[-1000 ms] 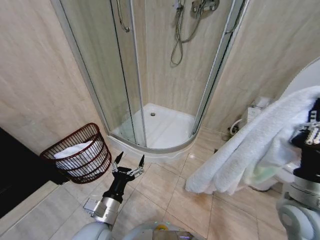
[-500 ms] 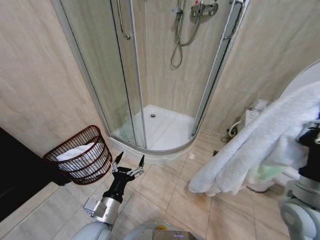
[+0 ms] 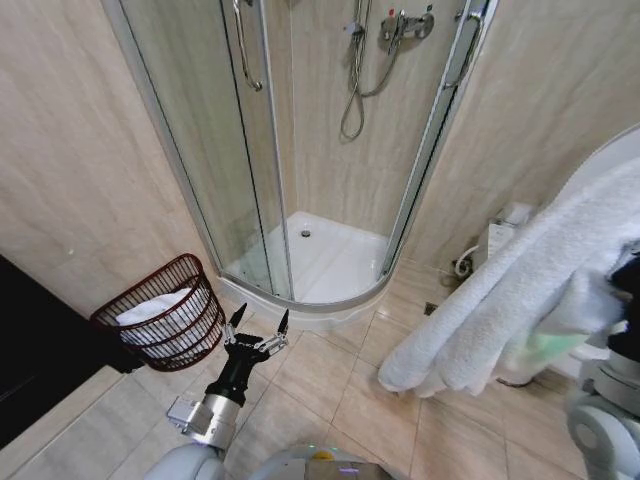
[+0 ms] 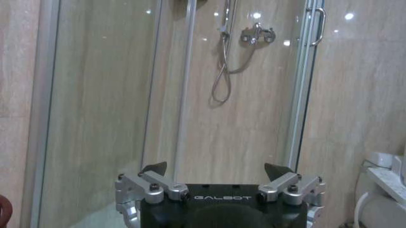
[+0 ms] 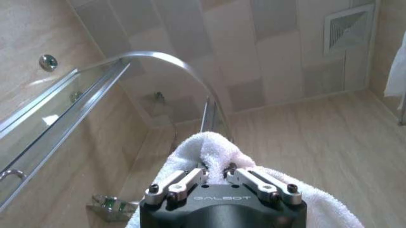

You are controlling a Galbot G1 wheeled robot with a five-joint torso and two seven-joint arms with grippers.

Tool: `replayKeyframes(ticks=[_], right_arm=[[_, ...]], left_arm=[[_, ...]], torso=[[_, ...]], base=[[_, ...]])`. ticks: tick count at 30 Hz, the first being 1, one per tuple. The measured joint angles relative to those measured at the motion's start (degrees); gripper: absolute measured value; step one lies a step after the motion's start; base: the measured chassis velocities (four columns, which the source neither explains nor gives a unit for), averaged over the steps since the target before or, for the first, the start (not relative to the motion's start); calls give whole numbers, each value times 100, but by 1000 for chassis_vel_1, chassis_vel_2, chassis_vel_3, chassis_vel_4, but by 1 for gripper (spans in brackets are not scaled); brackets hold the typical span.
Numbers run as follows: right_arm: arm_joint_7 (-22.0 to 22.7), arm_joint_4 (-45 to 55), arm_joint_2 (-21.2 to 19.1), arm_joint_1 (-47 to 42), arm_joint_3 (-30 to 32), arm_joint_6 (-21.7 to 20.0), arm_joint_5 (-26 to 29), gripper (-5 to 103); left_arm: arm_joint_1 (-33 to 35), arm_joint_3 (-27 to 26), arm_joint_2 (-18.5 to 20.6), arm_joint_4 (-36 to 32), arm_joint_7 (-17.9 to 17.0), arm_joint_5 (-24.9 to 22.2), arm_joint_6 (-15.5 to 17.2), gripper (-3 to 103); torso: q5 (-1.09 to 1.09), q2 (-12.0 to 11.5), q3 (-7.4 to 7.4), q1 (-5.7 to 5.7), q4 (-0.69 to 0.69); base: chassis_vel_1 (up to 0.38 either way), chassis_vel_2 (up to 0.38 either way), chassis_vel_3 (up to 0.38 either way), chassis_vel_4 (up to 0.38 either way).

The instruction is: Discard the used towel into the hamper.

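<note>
White towel still clamped in right end effector (left end effector open), camera shifted.

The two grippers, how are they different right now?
The left gripper is open and holds nothing, low over the floor tiles beside the hamper. The right gripper is shut on the white towel, held up high on the robot's right. Both are the same dark two-finger type.
</note>
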Motion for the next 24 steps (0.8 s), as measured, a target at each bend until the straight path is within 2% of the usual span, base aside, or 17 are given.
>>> replayKeyframes(ticks=[24], right_arm=[[-19, -1, 24, -26, 7, 53, 39, 9]], left_arm=[[0, 0, 0, 0, 0, 0, 0, 100]], torso=[[0, 549, 352, 197, 0]], base=[[0, 0, 0, 0]])
